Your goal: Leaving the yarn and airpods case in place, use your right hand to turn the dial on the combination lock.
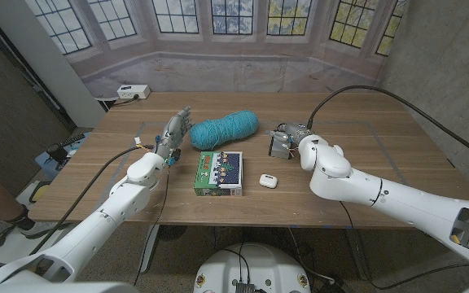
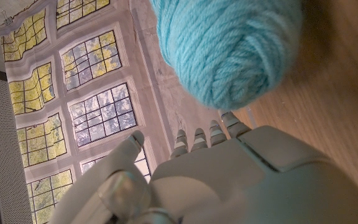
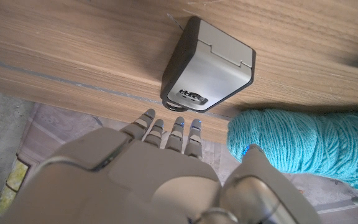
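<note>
Where a window backdrop lines the room, a wooden worktop carries yarn, lock, earbud case and box. Left robot hand: fingers apart, empty. Right robot hand: fingers apart beside the lock, holding nothing.

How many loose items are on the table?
4: yarn at the back middle, lock to its right by the right robot hand, box in front of the yarn, AirPods case right of the box.
</note>
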Motion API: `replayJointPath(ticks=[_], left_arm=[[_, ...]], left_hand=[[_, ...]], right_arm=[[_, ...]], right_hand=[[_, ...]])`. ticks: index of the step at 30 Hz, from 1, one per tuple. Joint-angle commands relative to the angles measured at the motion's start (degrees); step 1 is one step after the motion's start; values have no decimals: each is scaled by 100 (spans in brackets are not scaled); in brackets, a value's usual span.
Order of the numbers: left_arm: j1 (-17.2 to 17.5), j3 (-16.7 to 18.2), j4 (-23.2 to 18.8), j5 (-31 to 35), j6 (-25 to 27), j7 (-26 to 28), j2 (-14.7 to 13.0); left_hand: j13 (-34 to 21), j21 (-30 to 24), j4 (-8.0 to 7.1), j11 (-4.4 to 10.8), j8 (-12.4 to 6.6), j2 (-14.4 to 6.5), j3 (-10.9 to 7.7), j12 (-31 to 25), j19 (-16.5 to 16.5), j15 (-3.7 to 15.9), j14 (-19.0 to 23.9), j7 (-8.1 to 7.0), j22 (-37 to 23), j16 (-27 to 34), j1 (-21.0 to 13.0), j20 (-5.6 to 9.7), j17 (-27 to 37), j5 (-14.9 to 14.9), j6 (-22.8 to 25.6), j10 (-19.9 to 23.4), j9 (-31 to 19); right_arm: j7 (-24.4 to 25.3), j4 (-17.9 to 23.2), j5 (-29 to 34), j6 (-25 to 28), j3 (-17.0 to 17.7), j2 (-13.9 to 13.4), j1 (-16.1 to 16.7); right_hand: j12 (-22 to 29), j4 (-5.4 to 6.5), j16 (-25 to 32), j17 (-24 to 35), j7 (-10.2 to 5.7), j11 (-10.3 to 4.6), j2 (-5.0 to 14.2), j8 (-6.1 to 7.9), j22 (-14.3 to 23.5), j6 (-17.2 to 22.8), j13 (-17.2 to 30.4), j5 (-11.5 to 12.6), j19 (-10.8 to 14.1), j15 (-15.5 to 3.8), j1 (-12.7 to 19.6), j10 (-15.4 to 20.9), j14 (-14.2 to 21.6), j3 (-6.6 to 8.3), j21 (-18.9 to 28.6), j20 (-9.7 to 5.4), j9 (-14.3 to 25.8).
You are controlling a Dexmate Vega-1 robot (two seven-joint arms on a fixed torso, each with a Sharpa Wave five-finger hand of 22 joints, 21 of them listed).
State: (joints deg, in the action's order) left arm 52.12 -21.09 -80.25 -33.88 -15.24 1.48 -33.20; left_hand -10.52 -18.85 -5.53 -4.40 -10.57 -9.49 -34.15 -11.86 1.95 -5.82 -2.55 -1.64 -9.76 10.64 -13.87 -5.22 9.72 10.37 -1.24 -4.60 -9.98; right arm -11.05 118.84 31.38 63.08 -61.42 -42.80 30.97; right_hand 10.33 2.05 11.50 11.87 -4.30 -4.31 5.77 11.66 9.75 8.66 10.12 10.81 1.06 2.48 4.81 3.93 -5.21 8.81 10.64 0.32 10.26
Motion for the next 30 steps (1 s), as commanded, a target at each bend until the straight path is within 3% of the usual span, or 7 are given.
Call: replayJointPath(ticks=[1,11,17,30], left_arm=[[0,-5,13,-17,0,-29,-4],[64,9,-43,-26,21,8,-28],[97,13,-89,-24,37,35,-40],[90,13,-134,3,68,72,-55]], left_hand=[[-21,11,2,-10,0,13,-25,8,39,-14,13,1,-6,-23,-27,-19,22,-12,28,7,-32],[-22,34,4,-8,-1,15,-35,10,46,-11,15,-1,-6,-23,-22,-20,22,-13,32,5,-32],[-22,42,5,-9,0,15,-39,11,50,-15,17,-6,-7,-22,-20,-23,22,-14,29,6,-32],[-22,70,10,-13,3,13,-55,13,61,-13,18,-10,-7,-24,-18,-23,21,-14,21,5,-32]], right_arm=[[296,19,84,386,-290,157,-60],[460,-80,-154,644,-457,268,-194],[593,-122,-341,681,-515,242,-254],[897,-198,-625,716,-639,211,-335]], right_hand=[[44,96,48,13,-8,-66,79,43,14,124,16,37,-62,-38,-145,73,0,-17,21,-43,12],[101,142,61,-5,-45,-78,40,-19,8,60,14,51,-104,-26,-212,271,59,-41,14,-45,4],[144,129,58,-34,-39,17,15,-55,3,1,14,65,-106,-31,-188,460,98,-27,19,-39,1],[156,89,70,-65,-43,-3,-22,-53,0,24,16,75,-105,-48,-135,613,191,-5,24,-48,0]])
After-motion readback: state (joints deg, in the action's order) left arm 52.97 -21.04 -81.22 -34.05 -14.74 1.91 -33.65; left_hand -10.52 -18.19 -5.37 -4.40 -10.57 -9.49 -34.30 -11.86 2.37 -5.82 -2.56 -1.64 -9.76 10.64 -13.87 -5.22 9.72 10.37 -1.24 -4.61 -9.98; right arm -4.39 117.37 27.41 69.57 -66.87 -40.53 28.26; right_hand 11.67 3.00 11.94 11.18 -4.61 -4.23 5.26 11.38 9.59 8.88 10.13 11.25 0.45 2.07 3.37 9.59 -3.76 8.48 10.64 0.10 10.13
